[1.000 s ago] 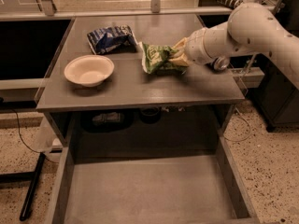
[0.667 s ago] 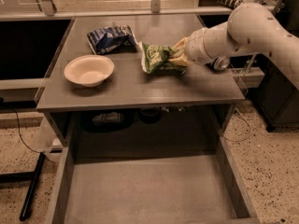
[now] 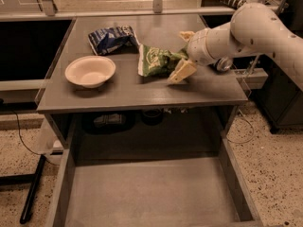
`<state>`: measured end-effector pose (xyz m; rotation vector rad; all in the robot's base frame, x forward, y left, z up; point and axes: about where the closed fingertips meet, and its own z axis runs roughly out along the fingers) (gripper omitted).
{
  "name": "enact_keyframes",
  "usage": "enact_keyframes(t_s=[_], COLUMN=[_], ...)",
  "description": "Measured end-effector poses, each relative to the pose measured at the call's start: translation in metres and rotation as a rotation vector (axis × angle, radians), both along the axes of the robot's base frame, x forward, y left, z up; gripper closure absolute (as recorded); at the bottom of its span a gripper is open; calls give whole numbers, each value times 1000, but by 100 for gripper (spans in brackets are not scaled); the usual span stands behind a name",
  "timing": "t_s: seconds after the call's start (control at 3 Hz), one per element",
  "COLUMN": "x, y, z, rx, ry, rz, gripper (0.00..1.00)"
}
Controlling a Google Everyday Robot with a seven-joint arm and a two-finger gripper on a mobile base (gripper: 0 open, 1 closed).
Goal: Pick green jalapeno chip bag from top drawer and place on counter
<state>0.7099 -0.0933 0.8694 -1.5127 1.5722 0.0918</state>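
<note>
The green jalapeno chip bag [image 3: 157, 60] lies on the grey counter [image 3: 142, 90], right of centre. My gripper [image 3: 184, 53] reaches in from the right on the white arm. Its fingers [image 3: 182, 72] are spread apart on either side of the bag's right end, so it is open. The top drawer [image 3: 64, 186] is pulled out below the counter's front edge, and its grey floor holds dark items at the back.
A white bowl [image 3: 90, 71] sits on the counter's left side. A blue and white snack bag [image 3: 111, 38] lies behind it, just left of the green bag. Dark items [image 3: 110, 120] sit at the back of the open drawer. A black stand leg [image 3: 32, 193] is on the floor at left.
The fingers, which were closed on the green bag's right end, have spread apart. The bag now rests on the counter in about the same spot.
</note>
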Motion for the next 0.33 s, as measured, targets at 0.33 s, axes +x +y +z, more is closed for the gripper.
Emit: enact_keyframes(t_s=[0.33], x=[0], y=[0], z=[0], rx=[0], ry=[0], rz=[0], gripper=[0])
